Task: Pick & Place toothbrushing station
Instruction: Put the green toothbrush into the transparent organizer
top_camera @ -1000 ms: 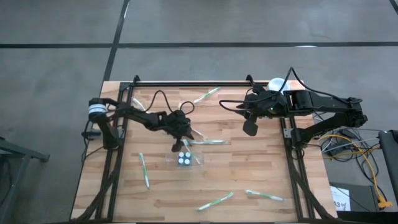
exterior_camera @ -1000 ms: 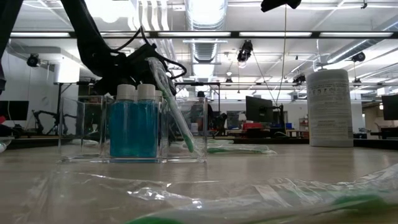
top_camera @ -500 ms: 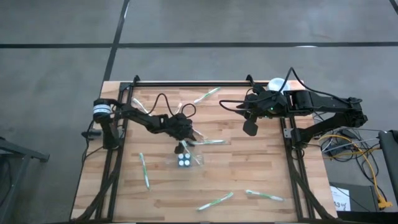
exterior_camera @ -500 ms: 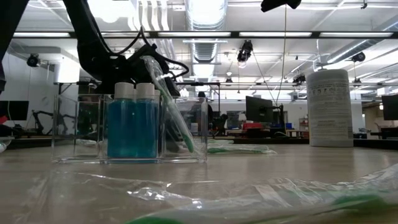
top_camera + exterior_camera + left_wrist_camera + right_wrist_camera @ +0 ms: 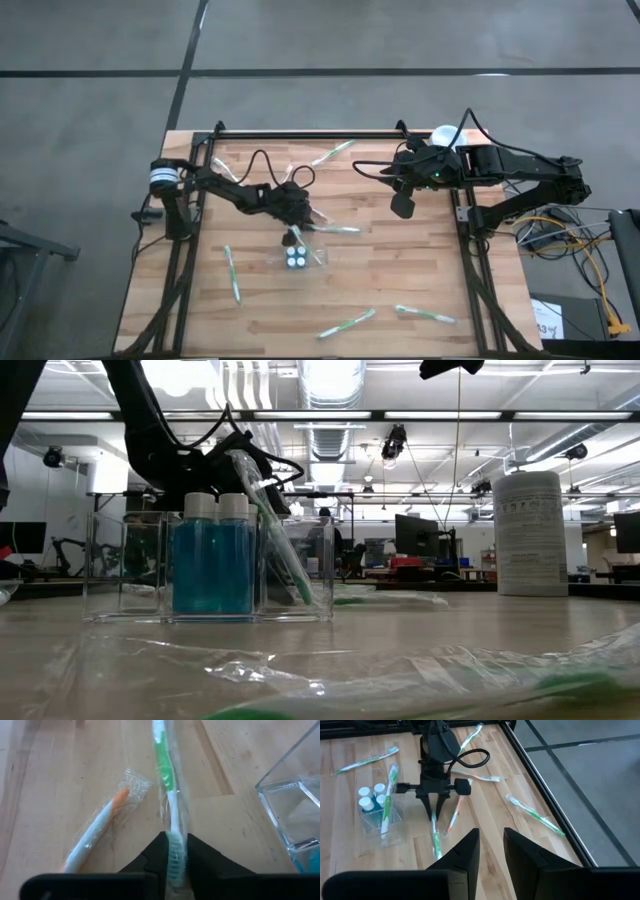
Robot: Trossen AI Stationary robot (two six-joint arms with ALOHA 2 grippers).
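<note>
A: What does the left wrist view give that the overhead doesn't?

B: The grip itself. The left gripper (image 5: 175, 851) has its dark fingers pinched on a green toothbrush (image 5: 167, 795) sealed in a clear crinkly wrapper, bristle end between the pads. From above, that gripper (image 5: 298, 222) is just a dark clump beside the clear organizer (image 5: 297, 257).

A: And the organizer?

B: The low view shows it best: a clear plastic box (image 5: 210, 565) holding white-capped bottles of blue liquid (image 5: 210, 555), with another wrapped toothbrush (image 5: 275, 525) leaning tilted in a compartment.

A: Anything else beside the held brush?

B: An orange-handled toothbrush (image 5: 97, 832) in its wrapper, lying flat on the wooden table (image 5: 45, 810).

A: The right arm?

B: The right gripper (image 5: 490, 847) hovers near the table's far right side, fingers narrowly apart, holding nothing. A white cylindrical tub (image 5: 530, 532) stands near it.
</note>
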